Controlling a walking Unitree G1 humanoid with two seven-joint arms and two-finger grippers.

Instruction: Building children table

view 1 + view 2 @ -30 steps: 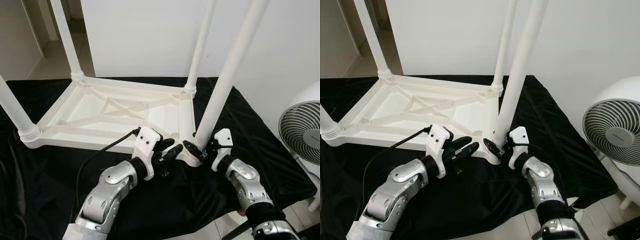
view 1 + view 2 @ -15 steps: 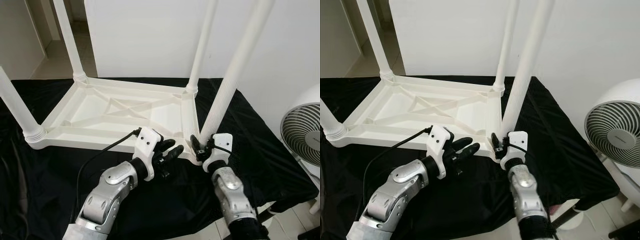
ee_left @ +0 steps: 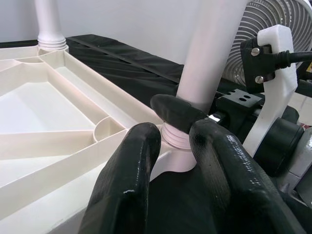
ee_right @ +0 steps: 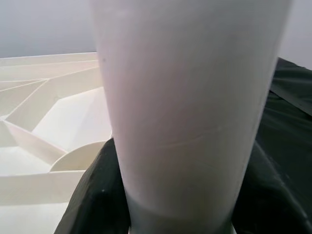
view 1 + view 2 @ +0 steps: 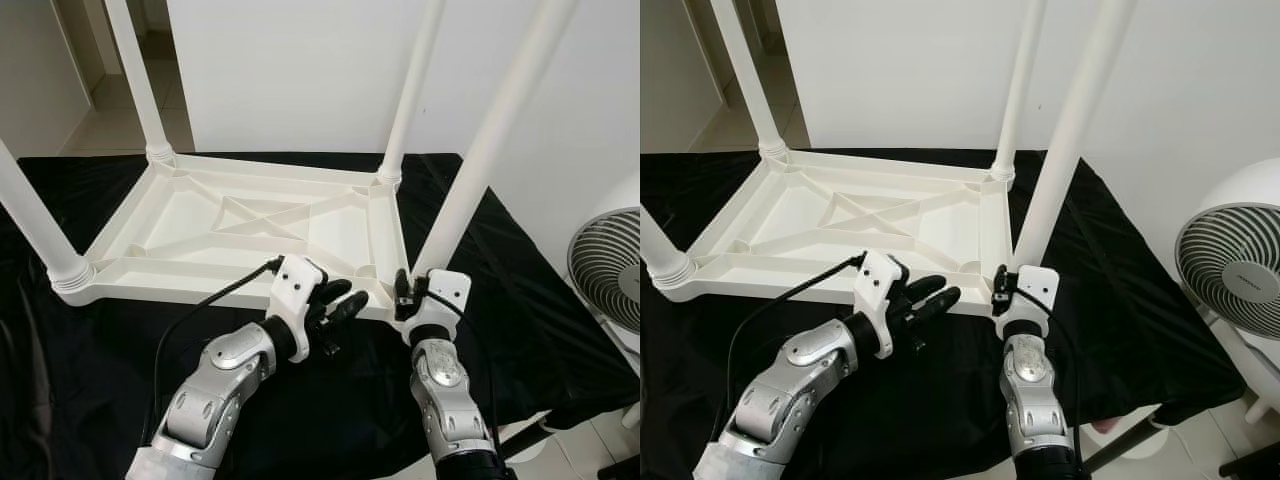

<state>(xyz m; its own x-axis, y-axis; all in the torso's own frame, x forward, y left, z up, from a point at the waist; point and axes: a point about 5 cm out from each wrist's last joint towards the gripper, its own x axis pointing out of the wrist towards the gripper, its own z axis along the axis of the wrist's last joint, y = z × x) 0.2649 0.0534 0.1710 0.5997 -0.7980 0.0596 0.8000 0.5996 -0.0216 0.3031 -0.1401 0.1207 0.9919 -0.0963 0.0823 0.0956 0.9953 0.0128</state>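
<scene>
Nearest, the right gripper clamps the base of the near-right leg, while the left gripper hovers beside it, fingers slightly parted and empty. The upturned white tabletop lies on the black-draped counter, three other legs standing upright; a fan stands at far right.

children table upside down on worktop | left claw at near edge | right claw round near-right leg | fan right of worktop
</scene>
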